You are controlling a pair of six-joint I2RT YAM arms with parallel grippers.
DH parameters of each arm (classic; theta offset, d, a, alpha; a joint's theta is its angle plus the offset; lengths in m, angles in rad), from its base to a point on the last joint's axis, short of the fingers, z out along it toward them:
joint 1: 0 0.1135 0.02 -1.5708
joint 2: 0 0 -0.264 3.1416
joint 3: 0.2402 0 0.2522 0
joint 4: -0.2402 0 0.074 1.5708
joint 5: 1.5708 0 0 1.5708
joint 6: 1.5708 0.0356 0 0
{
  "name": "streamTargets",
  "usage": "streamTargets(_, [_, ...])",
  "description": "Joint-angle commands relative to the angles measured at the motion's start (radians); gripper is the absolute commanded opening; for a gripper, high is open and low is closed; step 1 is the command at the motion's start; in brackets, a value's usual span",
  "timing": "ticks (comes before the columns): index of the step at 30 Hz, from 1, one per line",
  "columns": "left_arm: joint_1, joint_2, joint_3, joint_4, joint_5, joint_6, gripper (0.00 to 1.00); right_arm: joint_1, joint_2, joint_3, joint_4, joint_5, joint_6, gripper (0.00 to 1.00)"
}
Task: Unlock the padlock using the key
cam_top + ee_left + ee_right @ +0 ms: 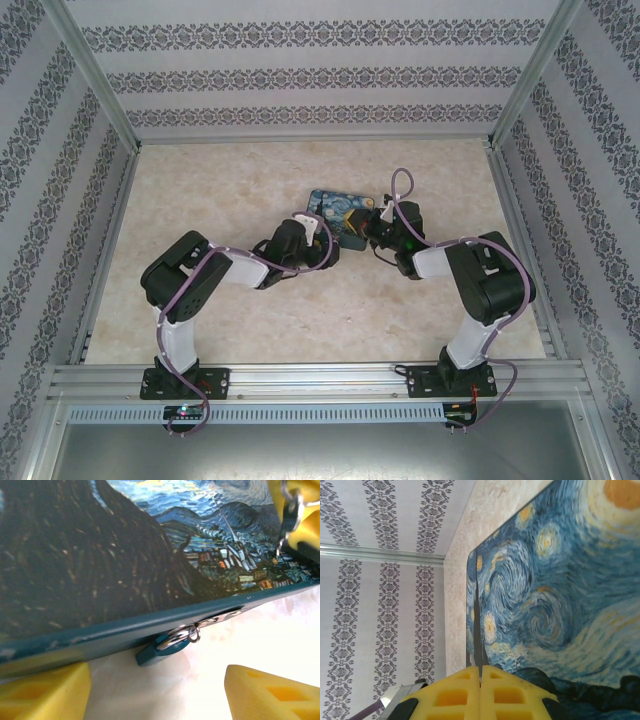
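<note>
The padlock (161, 650), small with a blue body, lies on the table against the side of the Starry Night box (125, 555). Its metal shackle passes through the box's clasp ring. My left gripper (157, 674) is open just in front of it, one yellow finger (45, 692) on each side, and touches nothing. My right gripper (481, 670) is shut on the key (479, 630), whose thin dark blade sticks out edge-on over the box lid. In the left wrist view the key (286, 522) hangs with its ring above the lid's right end. From above, both grippers (318, 232) (376, 226) meet at the box (345, 213).
The marble-patterned table (230, 320) is fenced by patterned walls and metal frame rails (310, 378). Purple cables loop along both arms. The box lies near the table's middle, a little toward the back.
</note>
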Motion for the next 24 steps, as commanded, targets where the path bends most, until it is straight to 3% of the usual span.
streamTargets(1, [-0.012,0.038,0.038,-0.011,0.042,0.039,0.71,-0.006,0.024,0.019,0.038,-0.01,0.004,0.0])
streamTargets(16, [-0.03,0.135,0.125,0.045,0.167,-0.009,0.71,-0.011,0.078,0.028,0.061,-0.02,0.017,0.0])
streamTargets(24, [-0.015,0.136,0.071,0.237,0.228,-0.156,0.71,-0.011,0.109,0.028,0.09,-0.021,0.035,0.0])
